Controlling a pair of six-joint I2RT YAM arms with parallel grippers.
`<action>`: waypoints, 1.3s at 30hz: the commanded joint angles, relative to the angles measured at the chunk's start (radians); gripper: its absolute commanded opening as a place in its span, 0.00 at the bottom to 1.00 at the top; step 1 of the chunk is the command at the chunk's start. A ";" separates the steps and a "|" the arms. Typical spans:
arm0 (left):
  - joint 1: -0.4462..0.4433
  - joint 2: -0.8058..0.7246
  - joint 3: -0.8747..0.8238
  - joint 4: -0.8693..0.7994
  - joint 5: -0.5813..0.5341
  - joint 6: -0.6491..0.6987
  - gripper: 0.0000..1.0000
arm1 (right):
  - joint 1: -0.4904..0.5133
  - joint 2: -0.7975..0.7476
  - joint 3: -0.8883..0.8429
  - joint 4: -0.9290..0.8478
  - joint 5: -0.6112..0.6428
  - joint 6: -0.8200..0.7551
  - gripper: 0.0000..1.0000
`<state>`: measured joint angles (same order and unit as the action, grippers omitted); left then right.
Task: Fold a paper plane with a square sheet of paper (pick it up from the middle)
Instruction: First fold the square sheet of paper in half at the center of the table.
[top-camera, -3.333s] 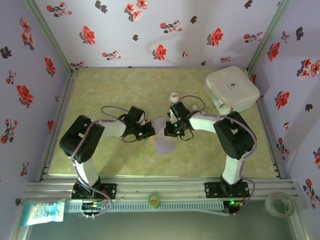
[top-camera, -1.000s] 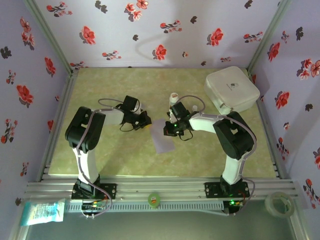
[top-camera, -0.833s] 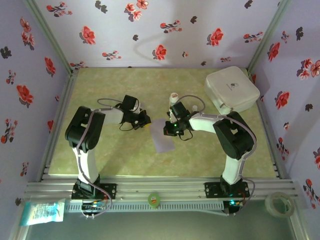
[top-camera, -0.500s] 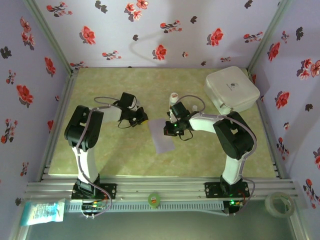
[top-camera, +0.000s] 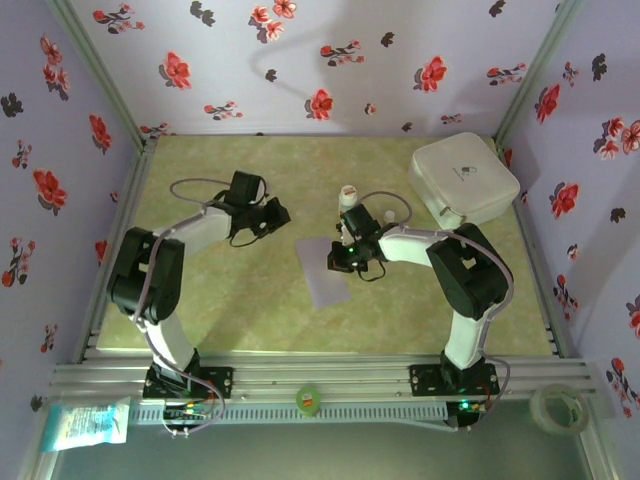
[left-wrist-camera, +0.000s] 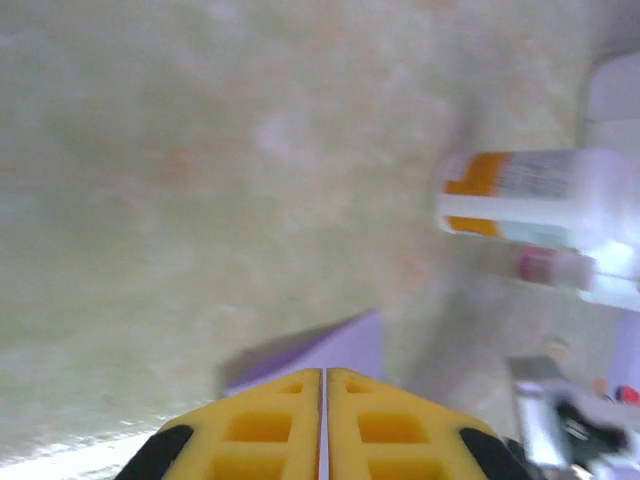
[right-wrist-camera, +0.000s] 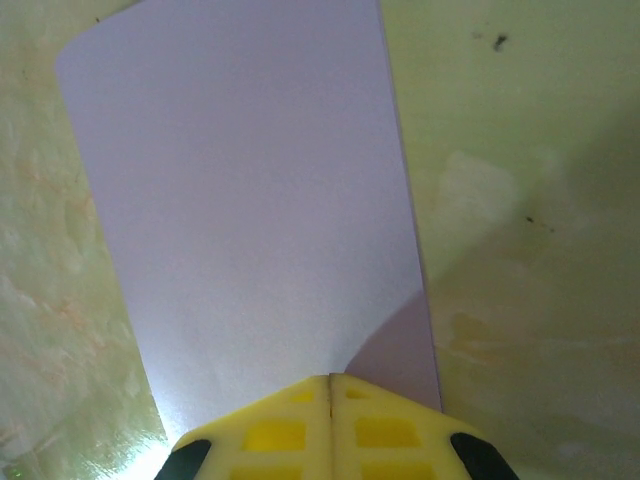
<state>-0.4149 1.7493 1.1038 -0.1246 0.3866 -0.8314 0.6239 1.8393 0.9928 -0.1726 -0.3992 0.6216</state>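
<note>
As lilac paper sheet (right-wrist-camera: 250, 200) is thin, light, floppy: pinch edge gently. Right tool (right-wrist-camera: 330, 380) closed over its edge; left tool (left-wrist-camera: 324, 375) closed, apart.

My left wrist view is smeared: the label on the white plastic bottle with an orange band (left-wrist-camera: 515, 195) is unreadable, and my left pincer (left-wrist-camera: 324, 375) hides most of the thin pale lilac sheet of paper (left-wrist-camera: 335, 345). My right pincer (right-wrist-camera: 331, 380) covers the sheet's near edge, and the frame cuts off its far edge
</note>
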 joint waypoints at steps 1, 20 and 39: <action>-0.066 -0.017 -0.059 0.034 0.074 -0.025 0.09 | -0.004 0.020 -0.043 -0.061 0.073 0.043 0.00; -0.053 0.166 -0.231 0.207 0.050 -0.035 0.06 | -0.004 0.035 -0.048 -0.083 0.084 0.025 0.00; 0.013 0.182 -0.082 0.078 -0.063 -0.083 0.11 | -0.004 0.022 -0.054 -0.094 0.089 0.016 0.00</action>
<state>-0.4202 1.9007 0.9936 0.0280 0.4335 -0.9108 0.6239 1.8385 0.9825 -0.1493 -0.3962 0.6468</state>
